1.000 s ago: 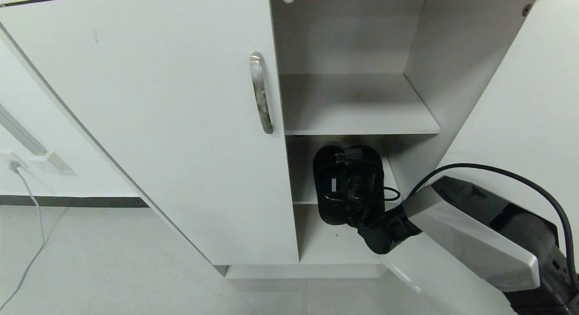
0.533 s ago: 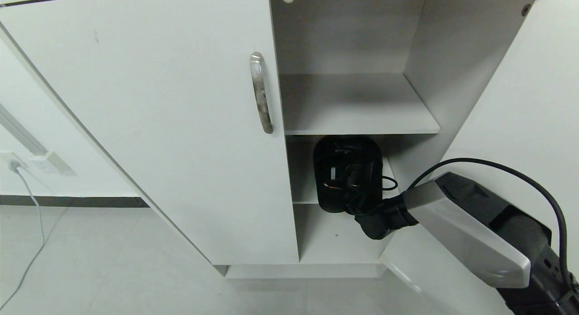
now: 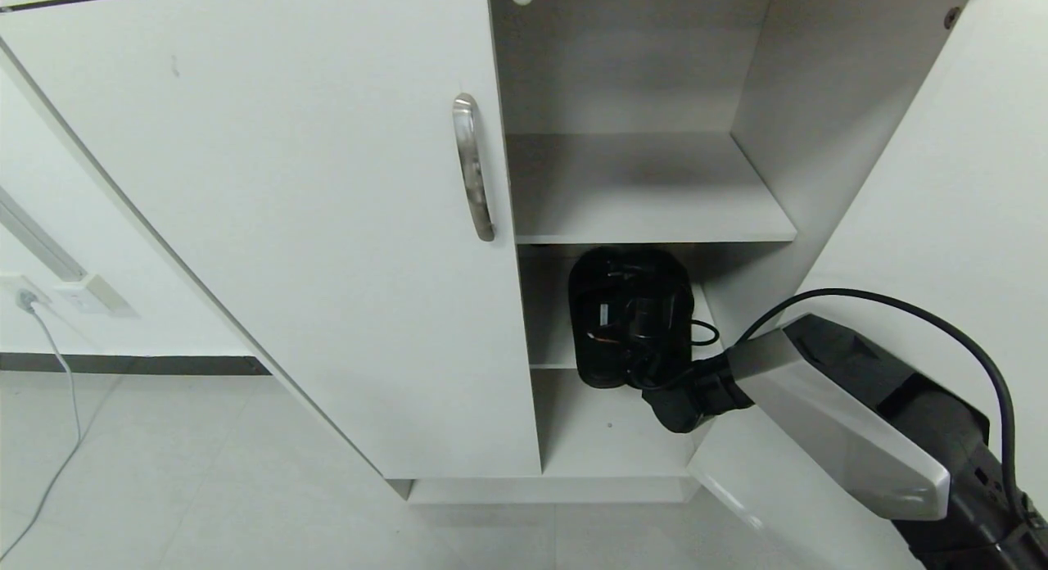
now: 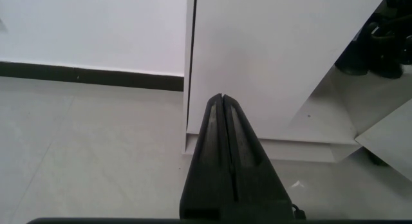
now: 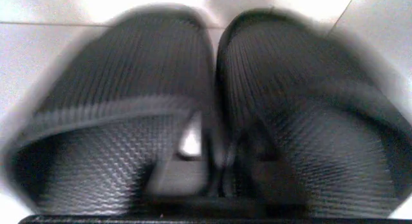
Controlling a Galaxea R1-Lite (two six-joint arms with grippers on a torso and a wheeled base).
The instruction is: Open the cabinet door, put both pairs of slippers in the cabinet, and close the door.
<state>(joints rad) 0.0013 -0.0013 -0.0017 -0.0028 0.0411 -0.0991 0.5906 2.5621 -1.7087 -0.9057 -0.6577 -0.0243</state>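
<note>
A pair of black mesh slippers [image 3: 602,308] hangs side by side in the lower compartment of the white cabinet [image 3: 639,201], under the middle shelf. My right gripper [image 3: 643,341] reaches in from the right and is opening on the slippers [image 5: 122,121], its fingers [image 5: 212,153] at their inner edges. The slippers [image 4: 376,47] are dark shapes inside the cabinet opening in the left wrist view. My left gripper [image 4: 222,98] is shut on nothing, low over the floor and pointing at the cabinet's base.
The cabinet's right door [image 3: 950,185] stands open beside my right arm. The left door [image 3: 270,210] with its metal handle [image 3: 473,169] is closed. A lower shelf edge [image 3: 548,367] crosses behind the slippers. A wall socket and grey cord [image 3: 49,357] are at far left.
My right gripper has carried the slippers a little higher and deeper into the lower compartment; in the last half second it has barely moved.
</note>
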